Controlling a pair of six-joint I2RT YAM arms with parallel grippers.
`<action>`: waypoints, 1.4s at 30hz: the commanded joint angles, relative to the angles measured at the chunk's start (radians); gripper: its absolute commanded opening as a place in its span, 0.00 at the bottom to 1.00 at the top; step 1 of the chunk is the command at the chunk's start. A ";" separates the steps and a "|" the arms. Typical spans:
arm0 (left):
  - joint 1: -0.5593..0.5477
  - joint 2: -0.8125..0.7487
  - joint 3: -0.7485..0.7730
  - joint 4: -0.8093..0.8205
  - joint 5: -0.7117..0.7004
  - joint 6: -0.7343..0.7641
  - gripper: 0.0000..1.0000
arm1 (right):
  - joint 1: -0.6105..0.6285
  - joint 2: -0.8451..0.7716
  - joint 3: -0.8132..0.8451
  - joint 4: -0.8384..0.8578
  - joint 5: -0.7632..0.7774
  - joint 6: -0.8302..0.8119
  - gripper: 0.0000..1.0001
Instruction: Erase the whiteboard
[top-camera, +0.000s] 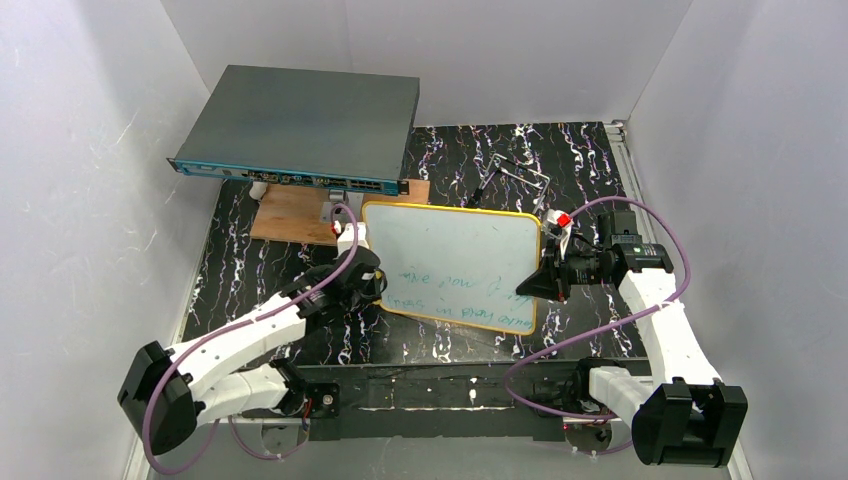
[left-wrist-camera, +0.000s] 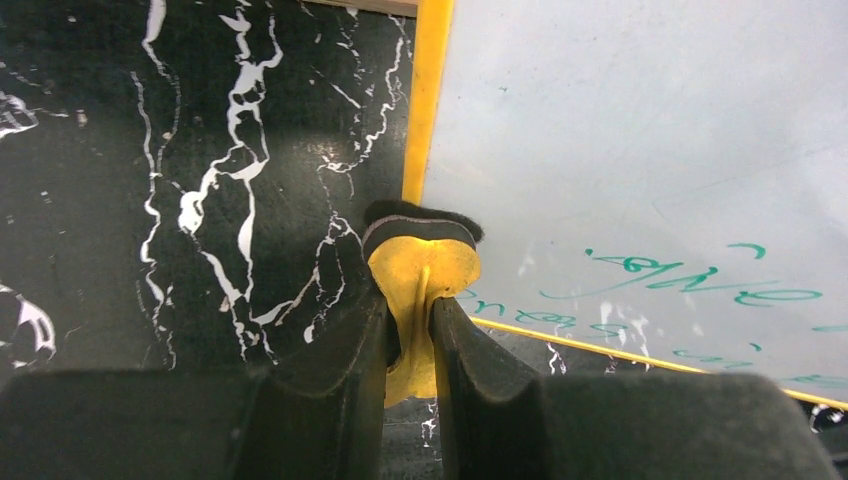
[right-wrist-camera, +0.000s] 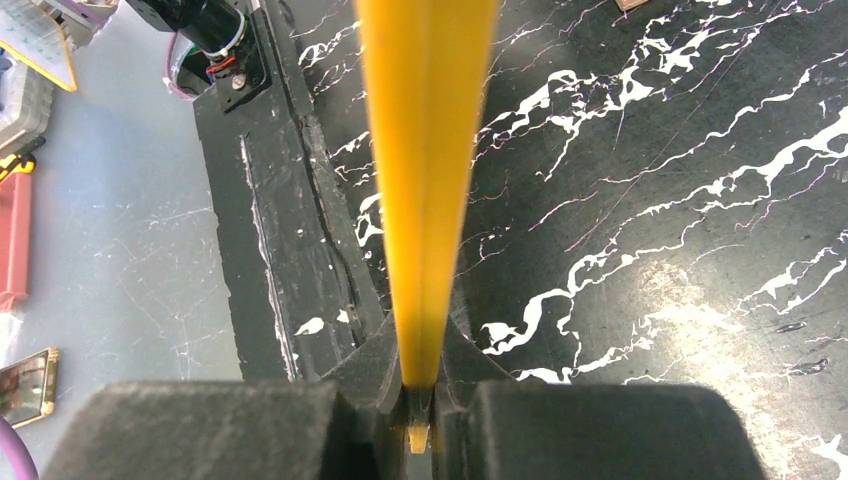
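Whiteboard (top-camera: 450, 250) edge pinched in right tool (top-camera: 537, 284), yellow eraser (left-wrist-camera: 420, 262) clamped in left tool (left-wrist-camera: 411, 322) at opposite frame edge.

**What the views leave out**

From above, the green writing (top-camera: 455, 300) on the whiteboard (top-camera: 450, 262) is only partly readable. The left wrist view cuts the whiteboard off at top and right. There the left gripper (left-wrist-camera: 410, 302) hides the lower part of the eraser (left-wrist-camera: 420, 262). The right wrist view shows only the whiteboard's blurred yellow edge. The grey box (top-camera: 300, 125) covers part of the wooden board (top-camera: 300, 215).
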 joint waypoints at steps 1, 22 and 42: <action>-0.040 0.031 0.066 -0.141 -0.224 -0.080 0.00 | 0.015 0.001 0.009 -0.043 0.087 -0.045 0.01; -0.040 -0.047 -0.014 -0.085 -0.176 -0.080 0.00 | 0.016 -0.001 0.007 -0.045 0.090 -0.047 0.01; -0.052 -0.077 0.053 -0.137 -0.085 -0.101 0.00 | 0.015 -0.007 0.006 -0.030 0.099 -0.034 0.01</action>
